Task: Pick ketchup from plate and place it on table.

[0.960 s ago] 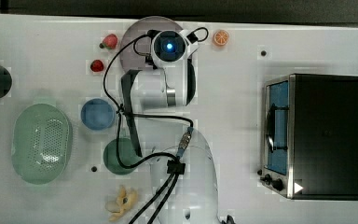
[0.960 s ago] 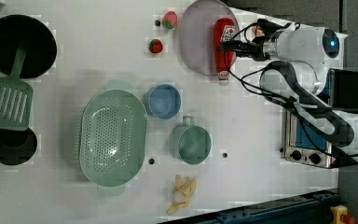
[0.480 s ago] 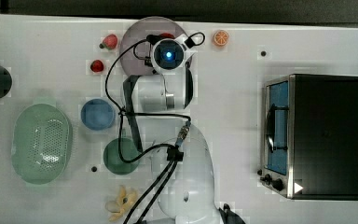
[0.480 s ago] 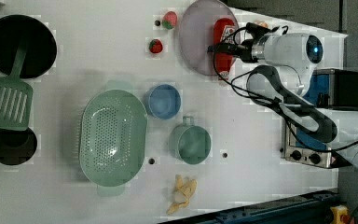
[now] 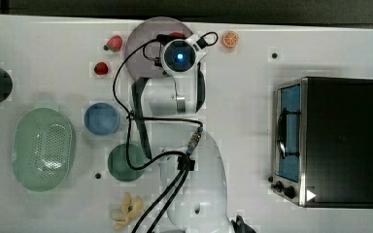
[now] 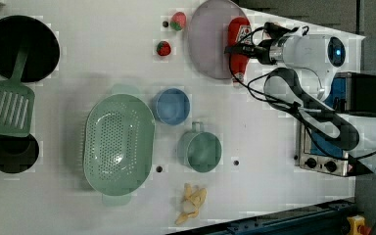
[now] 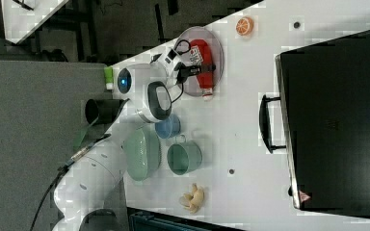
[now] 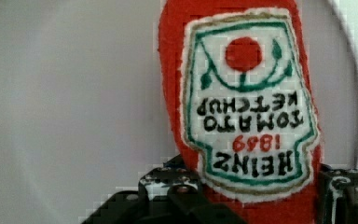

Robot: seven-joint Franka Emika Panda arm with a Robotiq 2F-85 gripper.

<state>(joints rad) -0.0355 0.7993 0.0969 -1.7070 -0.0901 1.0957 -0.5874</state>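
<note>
The ketchup, a red plush bottle with a white Heinz label, lies on the mauve-grey plate. In the left view the ketchup lies along the plate's right edge, its pale end reaching past the rim onto the white table. My gripper straddles the bottle's body, with a dark finger pressed against each side. In the top view my wrist covers the right part of the plate, and only a sliver of the ketchup shows. The right view has the gripper down on the ketchup.
Two strawberries lie on the top view's left of the plate, an orange slice on its right. A blue bowl, green cup and green colander stand nearer. A toaster oven fills the top view's right.
The arm has come down on the ketchup. The fingers have drawn in from wide open to the bottle's sides.
</note>
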